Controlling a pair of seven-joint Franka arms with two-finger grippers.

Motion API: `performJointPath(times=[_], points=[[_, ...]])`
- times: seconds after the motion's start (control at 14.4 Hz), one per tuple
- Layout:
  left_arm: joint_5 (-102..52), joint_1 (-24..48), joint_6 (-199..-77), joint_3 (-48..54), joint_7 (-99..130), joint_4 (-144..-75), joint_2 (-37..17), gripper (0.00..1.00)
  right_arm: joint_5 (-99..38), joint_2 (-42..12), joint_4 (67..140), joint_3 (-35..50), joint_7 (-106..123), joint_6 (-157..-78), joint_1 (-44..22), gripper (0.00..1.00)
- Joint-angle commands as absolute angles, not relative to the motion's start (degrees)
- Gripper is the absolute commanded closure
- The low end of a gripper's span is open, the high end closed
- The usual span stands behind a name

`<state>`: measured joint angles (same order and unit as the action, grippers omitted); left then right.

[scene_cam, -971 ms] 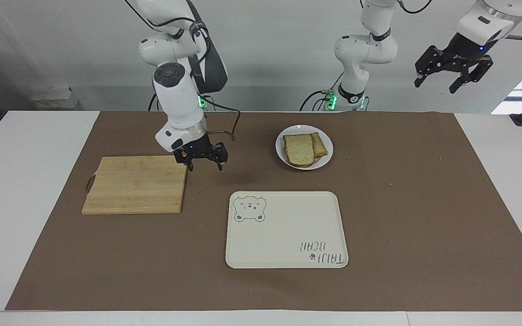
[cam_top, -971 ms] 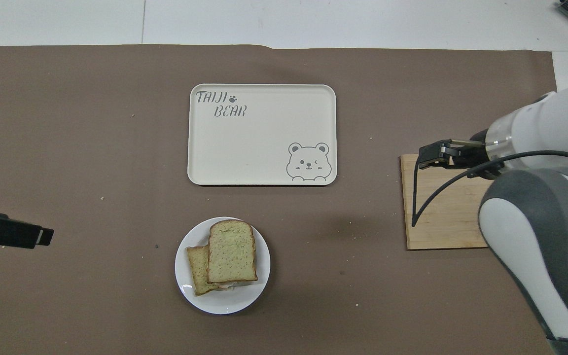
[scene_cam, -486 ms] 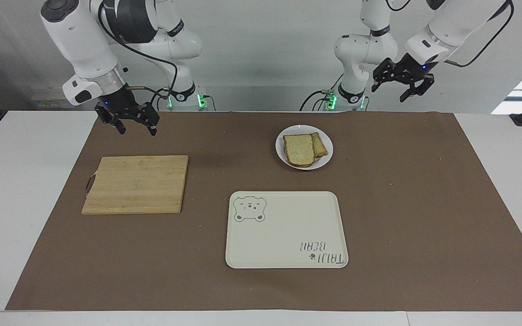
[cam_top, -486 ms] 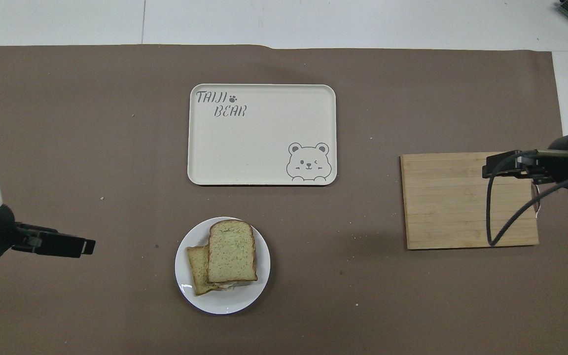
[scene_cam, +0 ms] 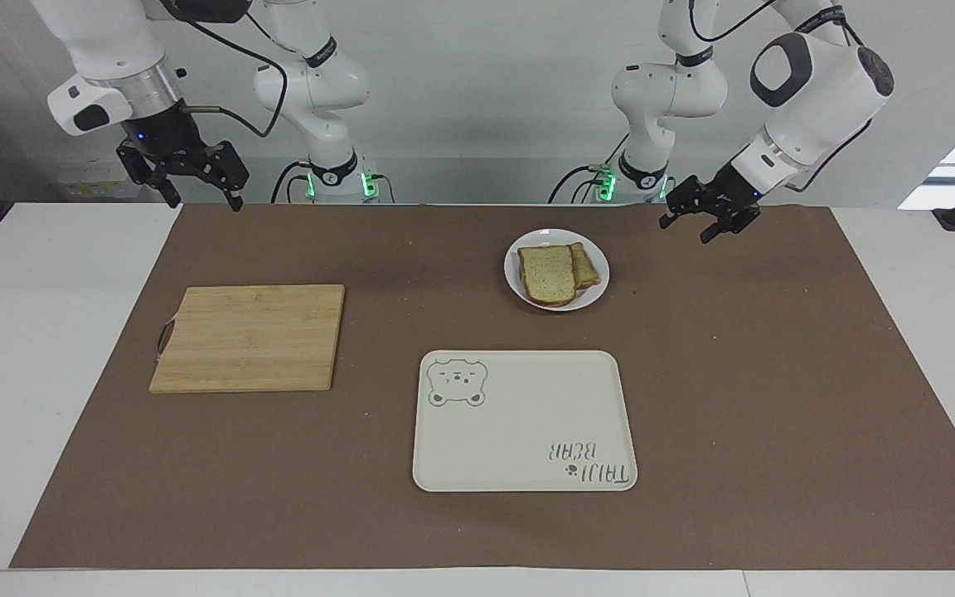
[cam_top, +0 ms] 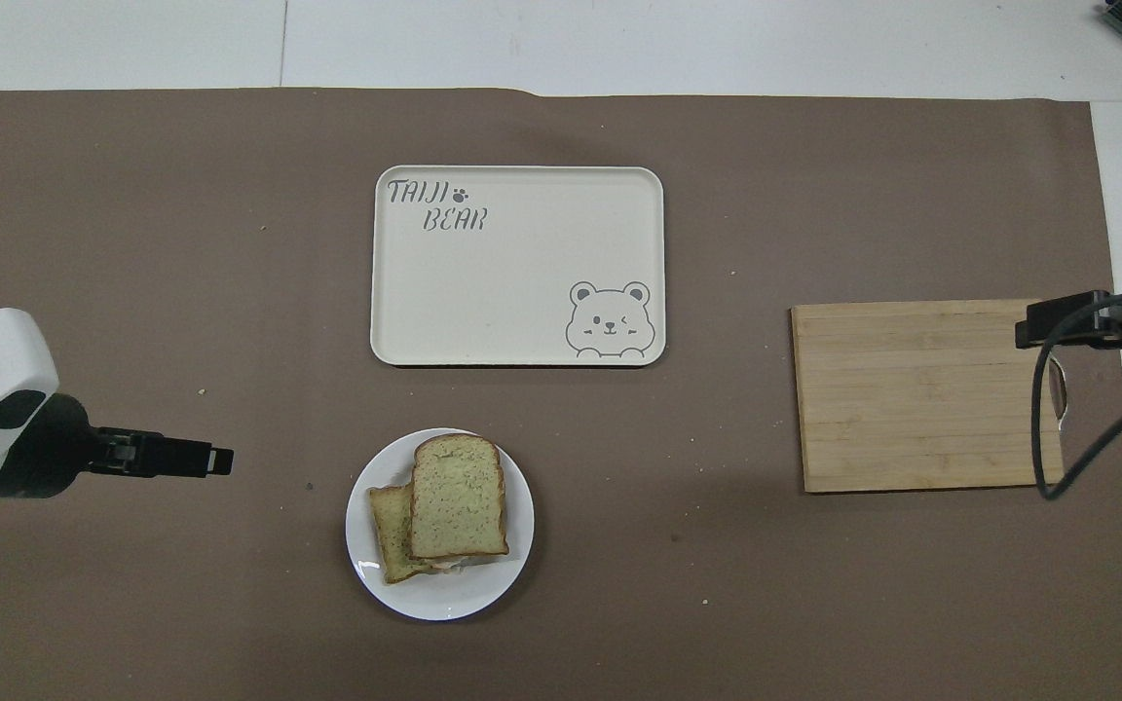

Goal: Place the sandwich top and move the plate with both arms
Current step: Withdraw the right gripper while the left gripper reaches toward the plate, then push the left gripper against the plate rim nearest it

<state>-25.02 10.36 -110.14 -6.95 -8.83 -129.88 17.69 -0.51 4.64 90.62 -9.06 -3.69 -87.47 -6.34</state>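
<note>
In the facing view, going from its one edge to the other, the right gripper [scene_cam: 194, 195] comes first. It hangs in the air over the brown mat [scene_cam: 776, 398], at the right arm's end of the surface [scene_cam: 38, 332]. Its jaws are released and they grasp nothing. In the overhead view it [cam_top: 1033, 324] shows at the edge of the picture, over the end of the board.

Below it lies the wooden board [scene_cam: 249, 337], flat on the mat, with a small handle on its outer end. Nothing is on it.

Next comes the tray [scene_cam: 527, 414], cream and rectangular, with a bear print in one corner and letters in another. It lies farther from the robots than the plate, and it is bare.

The plate [scene_cam: 516, 286] is white and round, and it lies on the mat nearer to the robots than the tray, apart from it. On it is the top [scene_cam: 548, 274], a pale speckled slice, which lies over a second slice [scene_cam: 586, 265]. That slice sticks out on one side, toward the left arm's end. A little pale filling shows under the top in the overhead view.

Last is the left gripper [scene_cam: 706, 220]. It hangs well above the mat, near the plate but apart from it, toward the left arm's end. Its jaws are released also, and empty
</note>
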Motion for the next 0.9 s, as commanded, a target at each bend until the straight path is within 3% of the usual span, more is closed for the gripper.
performJointPath(times=[0.0, 0.35, 0.49, 0.55, 0.83], points=[[-30.1, 9.3, -115.4, -6.7, -14.3, -136.7, 20.6, 0.02, 0.9, 5.4, 89.9, -8.2, -2.2, -86.0, -6.1, 0.00], [-36.0, 5.0, -115.0, -6.8, -26.9, -142.0, 20.0, 0.02, 0.1, 6.2, 92.6, -8.3, 0.1, -88.3, -6.2, 0.00], [-42.9, 2.0, -115.0, -6.8, -34.7, -145.2, 18.2, 0.09, 0.1, 6.1, 93.0, -8.3, 0.1, -89.8, -6.6, 0.00], [-44.5, 1.0, -115.0, -6.8, -37.3, -146.1, 17.0, 0.18, 0.8, 6.1, 93.2, -8.3, 0.6, -90.0, -6.6, 0.00], [-53.3, 0.6, -115.7, -6.7, -42.2, -149.0, 14.2, 0.28, 2.0, 5.6, 92.7, -8.5, 1.5, -90.6, -6.3, 0.00]])
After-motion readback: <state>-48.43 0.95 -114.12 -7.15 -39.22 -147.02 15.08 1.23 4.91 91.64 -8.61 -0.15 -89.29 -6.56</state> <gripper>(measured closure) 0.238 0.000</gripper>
